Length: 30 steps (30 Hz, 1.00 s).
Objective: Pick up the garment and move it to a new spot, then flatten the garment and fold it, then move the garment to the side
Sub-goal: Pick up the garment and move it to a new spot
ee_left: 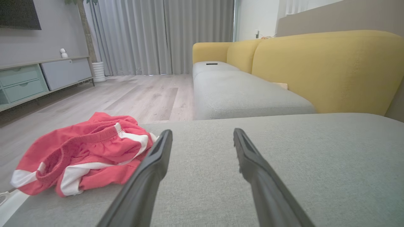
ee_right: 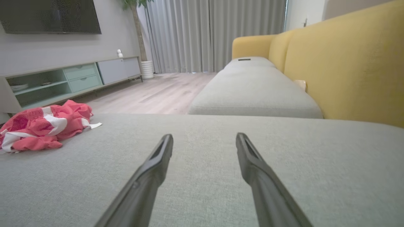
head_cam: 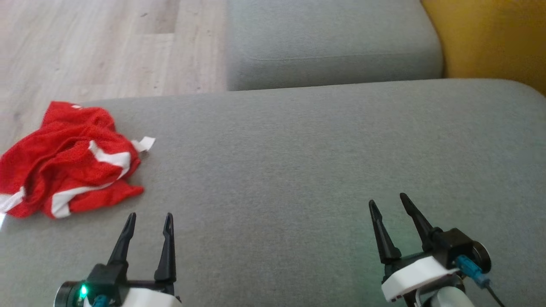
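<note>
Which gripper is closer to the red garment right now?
The left gripper, open, just below the crumpled red garment. The right gripper, also open, is far across the grey cushion.

Garment (head_cam: 68,160) on seat cushion (head_cam: 298,162), far left by its edge. Left end effector (head_cam: 150,218) near, before it; right end effector (head_cam: 387,199) well apart, right. Second cushion (head_cam: 332,42) behind; backrest (head_cam: 490,38) far right; floor (head_cam: 85,47) behind-left.

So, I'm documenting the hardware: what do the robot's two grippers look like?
Both have two long, tapering black fingers on a black base with a white housing. The left gripper shows a green light; the right gripper carries a blue plug and dark cable.
</note>
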{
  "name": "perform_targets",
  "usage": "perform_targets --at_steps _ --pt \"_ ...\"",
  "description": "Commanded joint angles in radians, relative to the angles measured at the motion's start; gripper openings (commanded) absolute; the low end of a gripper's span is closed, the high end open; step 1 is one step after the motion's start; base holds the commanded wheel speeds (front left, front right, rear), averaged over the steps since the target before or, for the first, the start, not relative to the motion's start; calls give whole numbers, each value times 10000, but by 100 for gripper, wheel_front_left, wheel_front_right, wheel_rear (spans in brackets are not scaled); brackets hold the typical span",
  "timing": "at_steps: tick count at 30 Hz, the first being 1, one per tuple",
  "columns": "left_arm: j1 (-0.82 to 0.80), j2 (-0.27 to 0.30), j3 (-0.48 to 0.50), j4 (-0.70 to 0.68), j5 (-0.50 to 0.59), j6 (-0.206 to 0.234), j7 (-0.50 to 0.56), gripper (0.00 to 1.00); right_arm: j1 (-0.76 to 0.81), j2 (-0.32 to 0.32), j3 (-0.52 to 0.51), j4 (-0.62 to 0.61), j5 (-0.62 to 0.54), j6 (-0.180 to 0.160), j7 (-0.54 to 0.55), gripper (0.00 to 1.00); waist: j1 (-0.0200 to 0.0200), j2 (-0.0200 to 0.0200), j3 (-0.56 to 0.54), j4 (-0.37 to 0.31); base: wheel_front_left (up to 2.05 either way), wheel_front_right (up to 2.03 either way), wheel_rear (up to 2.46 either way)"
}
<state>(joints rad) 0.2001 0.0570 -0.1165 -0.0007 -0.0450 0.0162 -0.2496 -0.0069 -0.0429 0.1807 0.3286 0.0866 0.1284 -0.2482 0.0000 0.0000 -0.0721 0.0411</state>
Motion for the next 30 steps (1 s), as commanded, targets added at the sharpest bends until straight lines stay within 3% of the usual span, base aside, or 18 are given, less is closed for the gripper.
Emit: perform_targets --at_steps 1,17,30 --pt "-298 -61 319 -332 98 -10 -122 100 -215 -74 214 -293 -24 23 -136 100 0 0 -60 383 0 0 0" --pt "7 86 1003 -373 93 -276 -122 100 27 -74 336 -333 329 23 -136 100 0 0 -299 2556 0 0 0" --pt "182 73 1239 -404 170 -402 -122 100 114 -74 266 -309 424 23 -136 100 0 0 -227 3630 0 0 0"
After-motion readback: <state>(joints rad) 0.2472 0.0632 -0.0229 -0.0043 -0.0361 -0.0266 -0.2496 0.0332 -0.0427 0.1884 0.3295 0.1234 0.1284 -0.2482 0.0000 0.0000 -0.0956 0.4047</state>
